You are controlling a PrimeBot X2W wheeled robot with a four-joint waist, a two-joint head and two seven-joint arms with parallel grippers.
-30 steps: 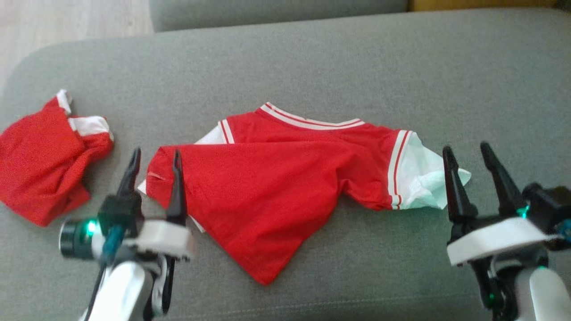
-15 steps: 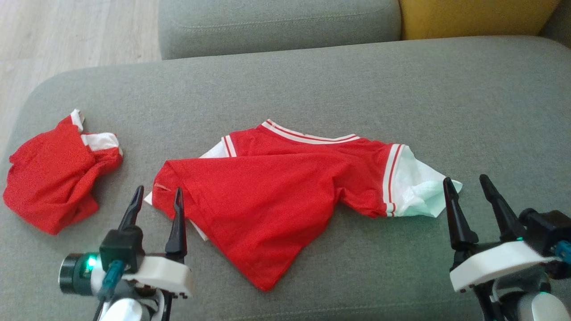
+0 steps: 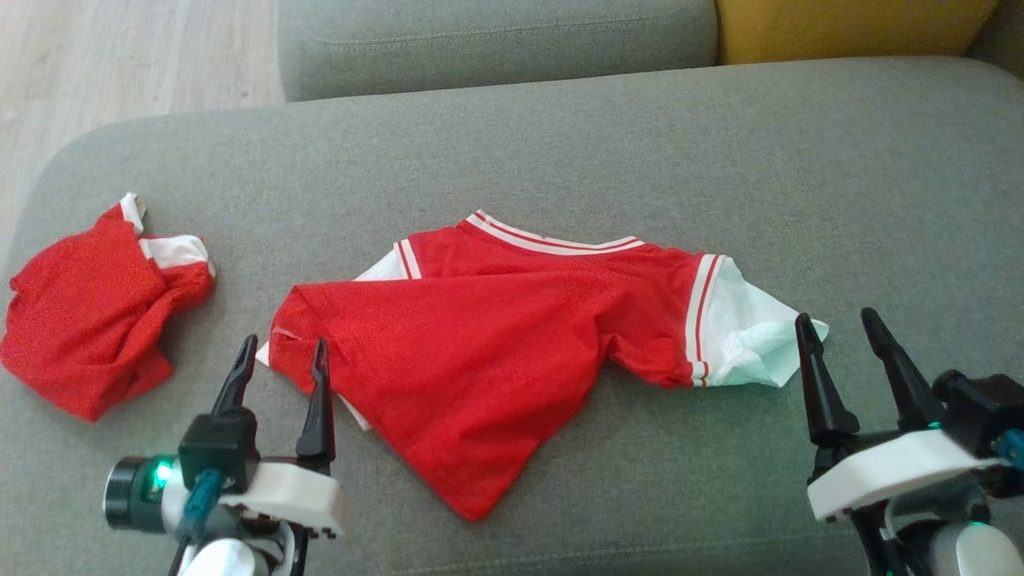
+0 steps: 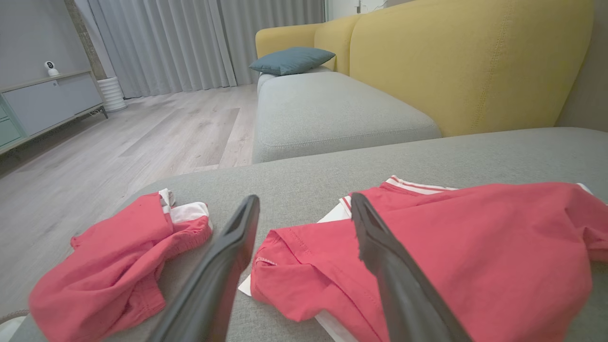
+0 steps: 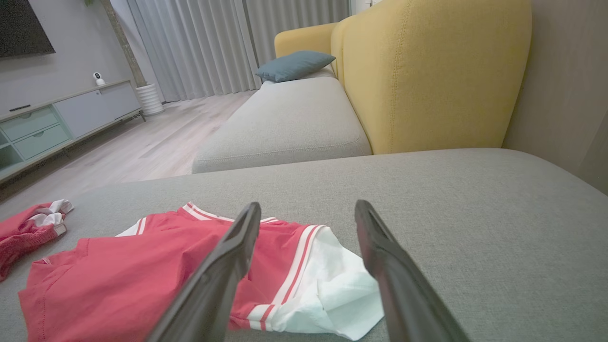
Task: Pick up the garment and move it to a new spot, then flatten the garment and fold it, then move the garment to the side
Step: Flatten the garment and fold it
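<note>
The red shirt point(image 3: 480, 352) lay rumpled at the centre of the frame on the grey sofa seat point(image 3: 608, 136). The left gripper point(image 3: 284, 344) at its left corner and the right gripper point(image 3: 836, 318) beside its white sleeve point(image 3: 752, 336) were both spread and empty. Pinching each end low seemed best. Another red garment point(image 3: 88, 312) lay at the far left, well apart and no obstacle.

The garment point(image 3: 496, 352) lies on the cushion point(image 3: 560, 152), right of another cloth point(image 3: 80, 320).

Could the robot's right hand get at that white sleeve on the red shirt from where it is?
Probably yes: the right hand hangs open just beside the white sleeve, and nothing lies between them.
</note>
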